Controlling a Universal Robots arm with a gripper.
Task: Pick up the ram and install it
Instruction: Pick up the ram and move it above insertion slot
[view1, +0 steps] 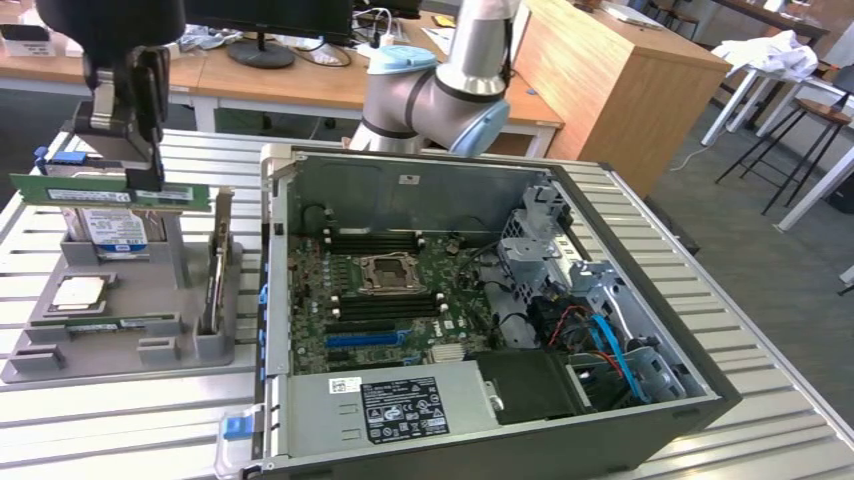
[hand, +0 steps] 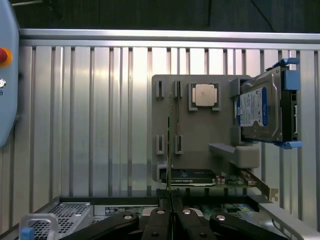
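The ram (view1: 80, 187) is a long green stick with a pale label, held level in the air above the grey fixture tray (view1: 54, 355) on the exterior view's left. My gripper (view1: 142, 178) is shut on its upper edge, near the stick's right part. In the wrist view the ram (hand: 170, 145) appears edge-on as a thin line running out from between my closed fingertips (hand: 170, 212). A twin green stick (view1: 114, 325) lies low in the tray's holders, below the lifted one.
The open computer case (view1: 694, 400) lies at centre with its motherboard (view1: 314, 290), CPU socket (view1: 387, 272) and black memory slots (view1: 380, 241) exposed. On the tray stand a blue hard drive (hand: 260, 107), a CPU chip (hand: 204, 95) and an upright graphics card (view1: 218, 270).
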